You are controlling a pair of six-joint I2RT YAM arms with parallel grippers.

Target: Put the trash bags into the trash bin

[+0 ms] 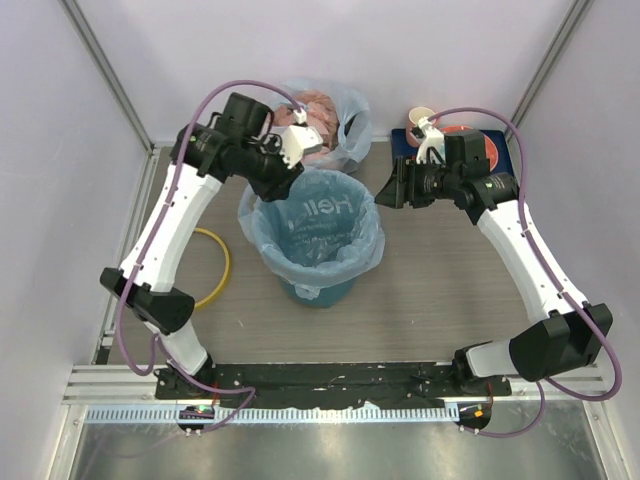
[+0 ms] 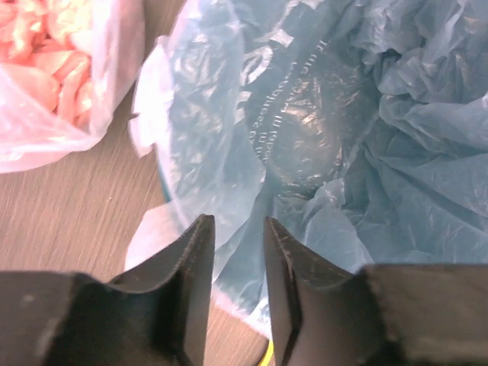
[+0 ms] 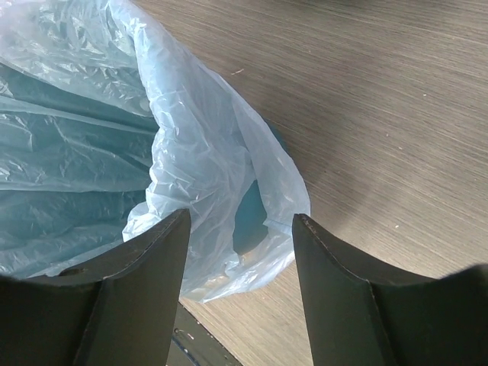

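Top external view: at the bottom edge of the frame the two arm bases are bolted to a dark strip, and each arm reaches up and inward over a wood-grain table. Left of centre a yellow ring lies flat on the table, partly hidden by the left arm. It is not on the bin, probably so it can clamp the liner later. In the middle stands the teal trash bin. The light-blue trash bag is opened down inside it, with its edge folded outward over the rim all the way round, so the task looks nearly done. What seems left is tidying the overhang. The left gripper hangs at the bin's upper-left rim. In the left wrist view its jaws are narrow, with a slim gap over the folded edge, and it does not appear to be pinching any film. The right gripper sits just off the bin's upper-right rim. In the right wrist view its jaws are wide apart, straddling the loose flap that hangs down the outside, and they hold nothing. The two arms flank the bin, which suggests they are working the liner evenly from both sides. Beyond the bin, at the top centre, a clear bag of pink lumps sits just behind the left arm. At the upper right, a mug stands behind the right arm.
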